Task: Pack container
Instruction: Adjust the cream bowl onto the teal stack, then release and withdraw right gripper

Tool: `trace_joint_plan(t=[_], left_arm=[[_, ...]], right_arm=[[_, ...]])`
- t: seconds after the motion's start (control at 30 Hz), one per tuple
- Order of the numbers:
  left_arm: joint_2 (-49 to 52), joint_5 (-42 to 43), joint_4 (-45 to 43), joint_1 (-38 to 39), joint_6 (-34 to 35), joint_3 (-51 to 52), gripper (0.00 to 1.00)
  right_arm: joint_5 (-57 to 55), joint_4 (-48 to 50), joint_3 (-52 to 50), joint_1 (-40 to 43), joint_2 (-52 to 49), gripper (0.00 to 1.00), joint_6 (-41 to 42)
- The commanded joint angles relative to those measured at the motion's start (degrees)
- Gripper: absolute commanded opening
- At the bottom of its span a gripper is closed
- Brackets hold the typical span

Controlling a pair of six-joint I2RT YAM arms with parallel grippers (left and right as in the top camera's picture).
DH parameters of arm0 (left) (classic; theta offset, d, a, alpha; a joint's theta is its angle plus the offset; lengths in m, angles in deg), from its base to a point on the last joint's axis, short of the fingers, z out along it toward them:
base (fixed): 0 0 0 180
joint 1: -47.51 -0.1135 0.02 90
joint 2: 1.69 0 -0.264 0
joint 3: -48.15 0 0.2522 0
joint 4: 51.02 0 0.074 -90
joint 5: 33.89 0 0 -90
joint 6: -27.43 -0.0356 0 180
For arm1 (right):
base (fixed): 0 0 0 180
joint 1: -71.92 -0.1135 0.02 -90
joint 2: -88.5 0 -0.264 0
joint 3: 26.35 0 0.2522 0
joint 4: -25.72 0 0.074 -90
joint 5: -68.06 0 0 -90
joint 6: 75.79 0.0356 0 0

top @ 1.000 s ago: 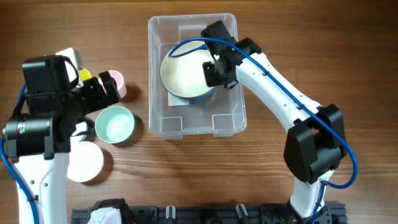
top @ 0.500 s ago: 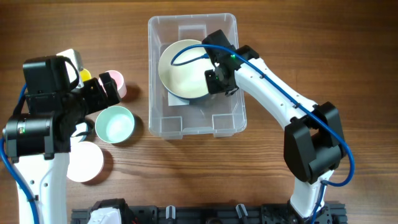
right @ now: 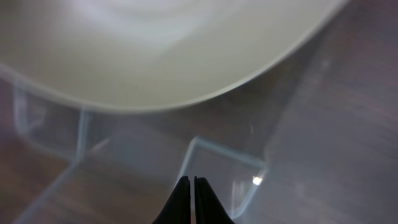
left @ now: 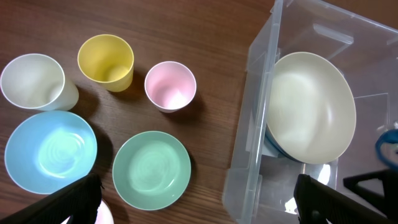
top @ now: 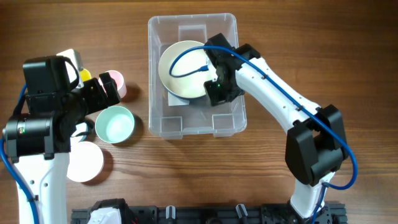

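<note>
Nearest us, at 9 o'clock, the left gripper [left: 199, 200] hangs with its fingers spread wide and nothing between them. It looks down on the green bowl [left: 151, 170] and pink cup [left: 170, 85], neither yet packed. Farther out, at 12 o'clock, the container [top: 193, 127] holds the cream bowl [top: 180, 67], which has shifted toward 10 o'clock in the last second. The right gripper [right: 191, 183], fingers pressed together on nothing, has drawn back toward 5 o'clock, off the bowl's rim. We judge that bowl packed; the loose dishes remain.
</note>
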Motion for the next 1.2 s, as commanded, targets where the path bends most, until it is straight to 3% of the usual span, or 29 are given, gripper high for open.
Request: trace_joint_plan(t=[0.0, 0.53, 0.87, 1.17], left_arm=[[0.22, 0.68, 0.0, -0.26, -0.31, -0.59, 1.0], [0.22, 0.68, 0.02, -0.26, -0.31, -0.59, 1.0], [0.22, 0.68, 0.04, -0.26, -0.31, -0.59, 1.0], [0.22, 0.68, 0.13, -0.26, -0.31, -0.59, 1.0]], right_arm=[[6.03, -2.29, 0.9, -3.26, 1.75, 0.04, -9.86], [3.91, 15.02, -7.63, -7.54, -0.55, 0.04, -11.04], [-11.58, 22.23, -7.63, -7.54, -0.81, 0.04, 0.24], [-17.27, 24.61, -7.63, -7.43, -0.81, 0.04, 2.97]])
